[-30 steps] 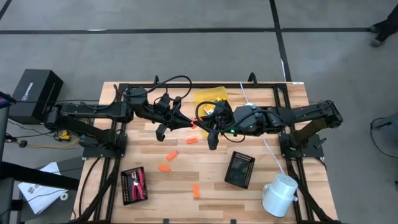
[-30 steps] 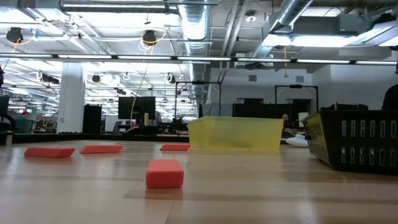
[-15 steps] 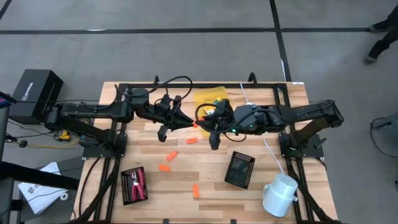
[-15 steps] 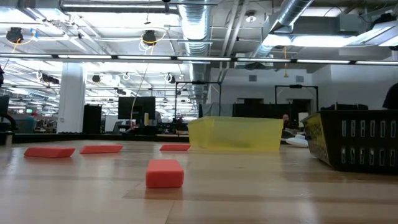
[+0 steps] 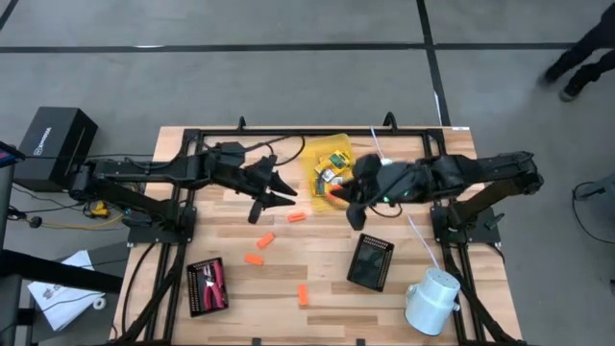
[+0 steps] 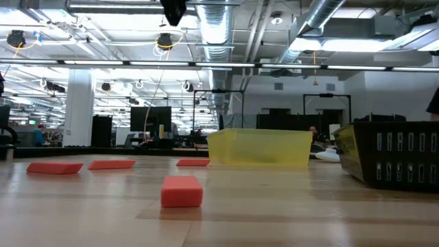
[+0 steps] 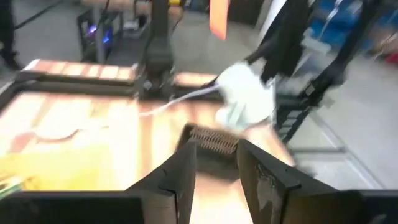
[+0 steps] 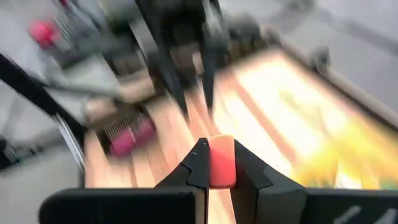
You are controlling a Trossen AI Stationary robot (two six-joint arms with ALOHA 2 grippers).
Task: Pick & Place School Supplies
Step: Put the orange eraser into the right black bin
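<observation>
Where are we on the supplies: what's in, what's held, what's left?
Done: card boxes lie in the yellow tray, and the pliers sit in a black tray. In hand: the right gripper is shut on an orange stick by the yellow tray. Left: four sticks on the table; the left gripper is empty.

We saw a surface (image 5: 327, 269) of pale wooden planks with a soft sheen. The yellow tray (image 6: 260, 147) looked like translucent plastic, the black ribbed tray (image 6: 394, 159) like matt plastic. The orange sticks (image 6: 182, 191) looked matt and smooth. The arms appeared dark and matt.
</observation>
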